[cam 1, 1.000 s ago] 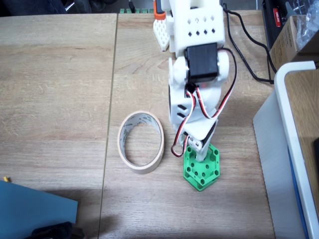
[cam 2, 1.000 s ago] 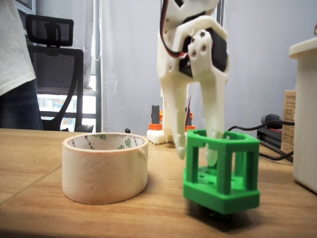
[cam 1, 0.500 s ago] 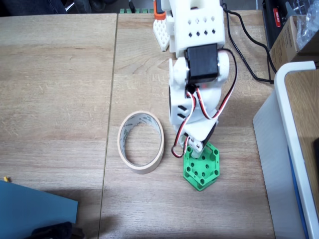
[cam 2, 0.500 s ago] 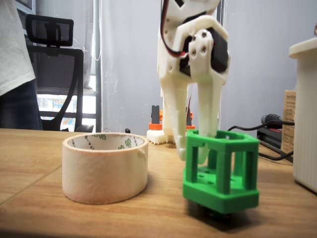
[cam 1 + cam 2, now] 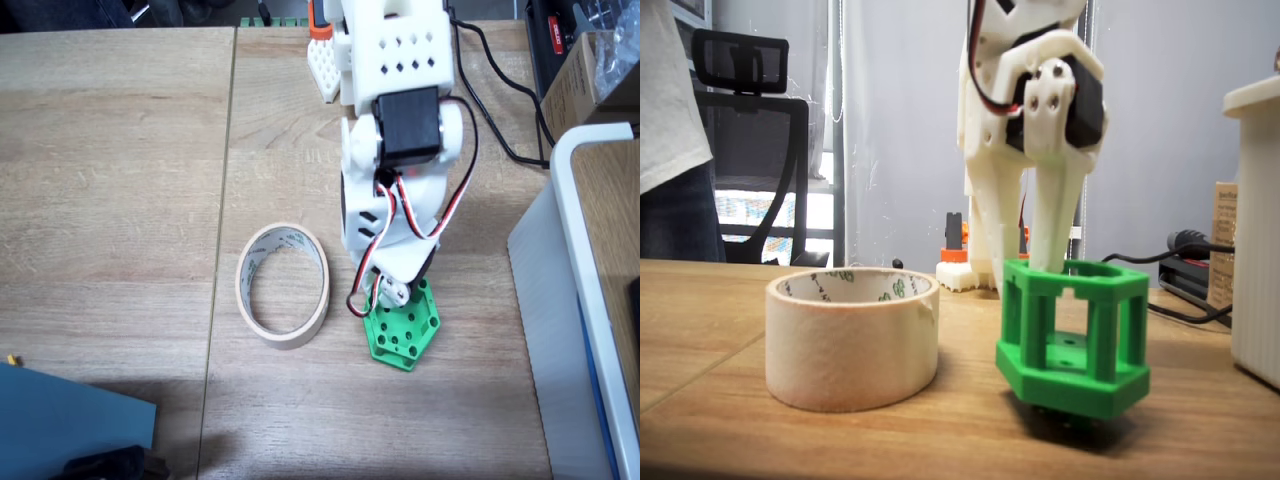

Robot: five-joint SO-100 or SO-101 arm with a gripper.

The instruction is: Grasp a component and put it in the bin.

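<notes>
Component was still tilted on the wooden table; its top rim was pinched by the gripper, lower centre-right, beside the bin.

Even, bright indoor light; soft shadows on the table; mild blur.

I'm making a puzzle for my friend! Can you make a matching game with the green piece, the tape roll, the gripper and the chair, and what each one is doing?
Things:
1. green piece
2. tape roll
3. gripper
4. chair

States:
A. far behind the table
B. pinching the green rim
C. lying flat, nothing inside
D. tilted, resting on the wood

Pairs: 1-D, 2-C, 3-B, 4-A
</notes>
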